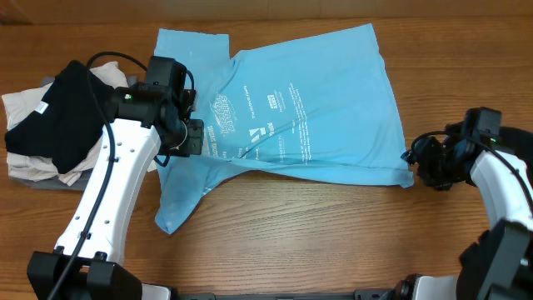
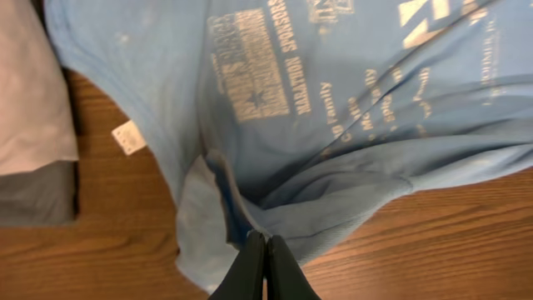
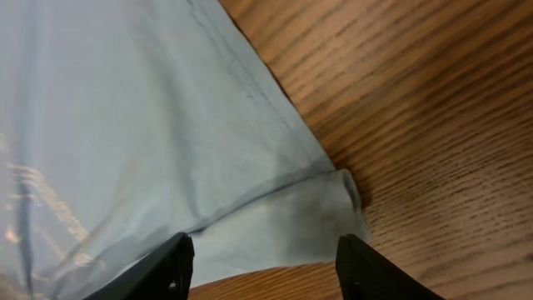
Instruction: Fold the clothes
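In the left wrist view the left gripper [image 2: 265, 243] is seen pressed shut on a bunched fold of the sky-blue T-shirt [image 2: 350, 125] — a pinch hidden beneath the arm from overhead. In the right wrist view the right gripper [image 3: 262, 250] is held open, the shirt's hem corner lying ungripped between its fingers. Overhead the shirt is shown spread, print up, on the table [image 1: 333, 242], with a pile of clothes [image 1: 50, 125] — black on top — at its left.

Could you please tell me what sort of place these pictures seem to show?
Likely a robotics lab bench for laundry-folding trials: a wooden table with a sky-blue T-shirt spread out, a pile of garments beside it, and a left arm and right arm reaching over it.
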{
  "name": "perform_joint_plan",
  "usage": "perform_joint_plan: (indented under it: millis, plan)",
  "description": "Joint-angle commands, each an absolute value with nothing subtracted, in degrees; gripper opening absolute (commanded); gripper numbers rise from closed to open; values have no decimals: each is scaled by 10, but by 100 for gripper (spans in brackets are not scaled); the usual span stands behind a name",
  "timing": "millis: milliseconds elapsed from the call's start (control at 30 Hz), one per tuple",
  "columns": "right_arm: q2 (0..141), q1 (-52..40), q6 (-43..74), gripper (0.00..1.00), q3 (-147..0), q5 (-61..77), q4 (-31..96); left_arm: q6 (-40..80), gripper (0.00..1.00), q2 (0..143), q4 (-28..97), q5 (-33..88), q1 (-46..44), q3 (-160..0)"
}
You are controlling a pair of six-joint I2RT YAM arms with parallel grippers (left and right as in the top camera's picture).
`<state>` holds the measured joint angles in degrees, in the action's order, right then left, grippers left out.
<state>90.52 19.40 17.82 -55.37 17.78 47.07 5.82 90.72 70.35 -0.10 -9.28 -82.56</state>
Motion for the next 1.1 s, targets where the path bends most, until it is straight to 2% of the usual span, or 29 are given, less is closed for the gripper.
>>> perform_joint_plan:
  millis: [0,167,300,533,600,700,767,933,1067]
  plan:
    - [929,194,181,57,-557,176,465,87,4,905,718,-53,-90,-831]
    - [943,194,178,56,-557,183,441,151,4,895,752,-141,-89,-831]
    - [943,185,163,57,-556,216,428,166,4,879,750,-142,-89,-831]
    - [943,135,168,56,-528,194,431,185,4,860,738,-137,-89,-831]
    - [943,131,188,50,-521,169,431,184,4,858,740,-137,-89,-831]
    - [943,132,194,49,-515,168,432,185,4,857,743,-137,-89,-831]
    - [943,132,196,49,-511,168,442,185,4,857,743,-137,-89,-831]
    - [943,131,196,58,-503,222,455,185,4,857,743,-137,-89,-831]
    - [943,131,215,57,-502,272,455,185,4,857,743,-137,-89,-831]
